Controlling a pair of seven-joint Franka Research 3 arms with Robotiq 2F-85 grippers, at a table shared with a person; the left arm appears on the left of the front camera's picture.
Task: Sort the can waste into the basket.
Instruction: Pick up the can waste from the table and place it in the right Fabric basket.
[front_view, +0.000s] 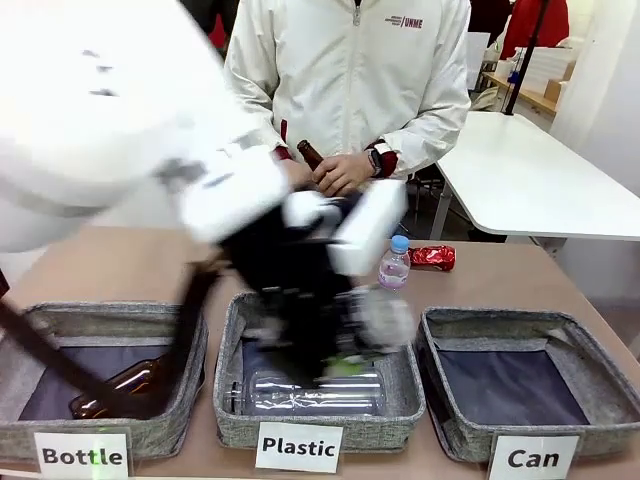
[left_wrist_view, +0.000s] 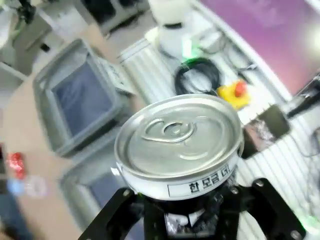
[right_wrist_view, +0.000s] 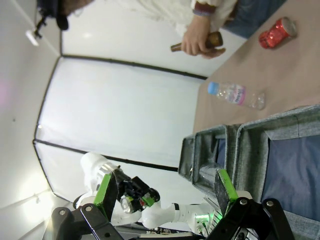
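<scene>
Though the front view smears my left arm into a blur above the Plastic basket (front_view: 232, 420), my left wrist view makes the grip plain: my left gripper (left_wrist_view: 190, 207) has its jaws clamped on the dark can (left_wrist_view: 177, 140), whose silver top faces the camera. Farther right, the red can (front_view: 432, 257) lies on the table (front_view: 120, 265) beyond the Can basket (front_view: 455, 438). My right gripper (right_wrist_view: 164, 190) hangs with its jaws wide, holding nothing.
</scene>
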